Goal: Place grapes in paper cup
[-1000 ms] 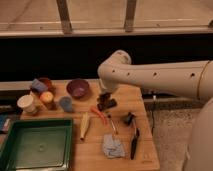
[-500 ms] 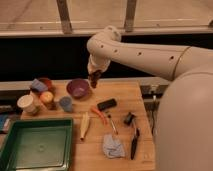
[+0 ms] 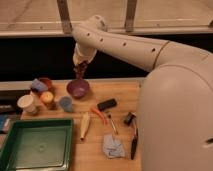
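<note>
We see the jaws clamped together on the grapes (image 3: 80, 73), which dangle as a dark reddish bunch below the gripper (image 3: 80, 65). The light is dim there, so the pinch seems to be at the bunch's upper end, though we cannot be sure. The gripper hangs in the air above the purple bowl (image 3: 78, 89) at the far side of the tabletop (image 3: 122, 92), clear of the bowl's rim. A second ago it was down low by the black block (image 3: 106, 104) in the middle of the tabletop. Half a second ago it had risen with the bunch, a little right of the bowl, and now it has shifted left over it. The white arm (image 3: 125, 45) sweeps in from the right. The paper cup (image 3: 26, 103) stands upright at the left edge, well apart from the grapes, with the orange-yellow cup (image 3: 47, 98) just beside it and the grey-blue cup (image 3: 65, 103) farther right. Nearer lies the green tray (image 3: 37, 145). None of these has moved.
</note>
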Robot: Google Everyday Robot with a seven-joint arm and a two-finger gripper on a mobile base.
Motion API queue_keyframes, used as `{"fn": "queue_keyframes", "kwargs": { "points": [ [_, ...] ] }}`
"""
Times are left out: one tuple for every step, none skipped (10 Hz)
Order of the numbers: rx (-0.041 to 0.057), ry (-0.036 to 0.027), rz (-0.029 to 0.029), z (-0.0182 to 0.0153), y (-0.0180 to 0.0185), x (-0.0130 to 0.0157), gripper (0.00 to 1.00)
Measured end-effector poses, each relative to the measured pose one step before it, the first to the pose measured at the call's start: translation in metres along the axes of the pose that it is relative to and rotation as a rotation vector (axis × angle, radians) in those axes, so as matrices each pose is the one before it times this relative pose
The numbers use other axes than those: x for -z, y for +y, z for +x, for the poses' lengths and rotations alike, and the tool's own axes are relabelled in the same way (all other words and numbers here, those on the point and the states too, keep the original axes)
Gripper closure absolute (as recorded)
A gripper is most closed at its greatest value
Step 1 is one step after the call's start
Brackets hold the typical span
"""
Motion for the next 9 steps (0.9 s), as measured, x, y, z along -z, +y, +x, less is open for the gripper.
{"fn": "queue_keyframes", "kwargs": {
  "points": [
    [-0.00112,-0.00012,0.00067,0.00022,-0.00094,0.00015,1.0],
    [0.00073,-0.00019,0.00004,-0.00016,0.00033,-0.00004,1.0],
    [0.001,0.00006,-0.00067,-0.00021,0.00086,-0.00016,1.0],
    [-0.00016,0.00007,0.00009,0.00008,-0.00013,-0.00002,1.0],
    [-0.00059,-0.00028,0.00013,0.0,-0.00031,0.00013,1.0],
    [-0.00053,-0.00157,-0.00034,-0.00034,-0.00026,0.00011,1.0],
    [0.01618,-0.00452,0.00144,-0.00171,0.00052,0.00184,1.0],
    [0.02678,-0.00505,-0.00082,-0.00408,0.00448,0.00025,1.0],
    [0.03656,-0.005,-0.02113,-0.00931,0.01603,-0.00301,1.0]
  ]
}}
